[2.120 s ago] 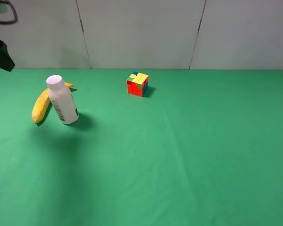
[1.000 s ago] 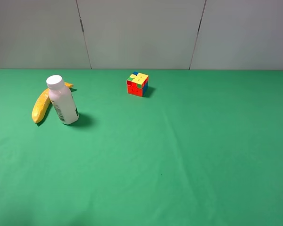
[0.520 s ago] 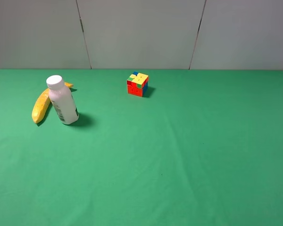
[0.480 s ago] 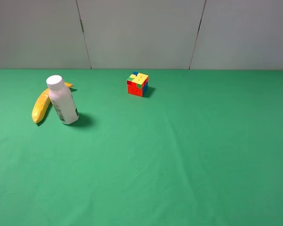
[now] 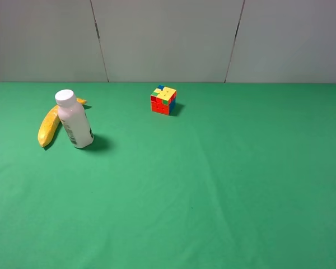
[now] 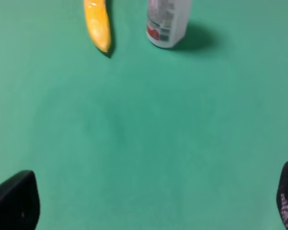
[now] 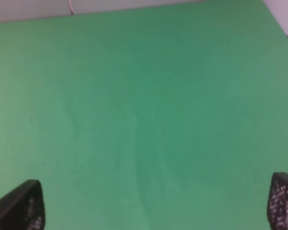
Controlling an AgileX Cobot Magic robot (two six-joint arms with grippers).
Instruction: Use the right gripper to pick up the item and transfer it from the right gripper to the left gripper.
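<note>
Exterior high shows neither arm, only the green cloth (image 5: 213, 185) with the banana (image 5: 47, 126) lying behind and to the left of the upright white bottle (image 5: 74, 119) and a puzzle cube (image 5: 163, 100) well apart from both. On the left wrist camera, the left gripper (image 6: 144, 203) has its fingers spread wide with nothing between them; the banana (image 6: 97, 23) and bottle (image 6: 166, 21) lie ahead of it, well clear. The right gripper (image 7: 153, 206) is likewise spread wide over bare cloth, holding nothing.
</note>
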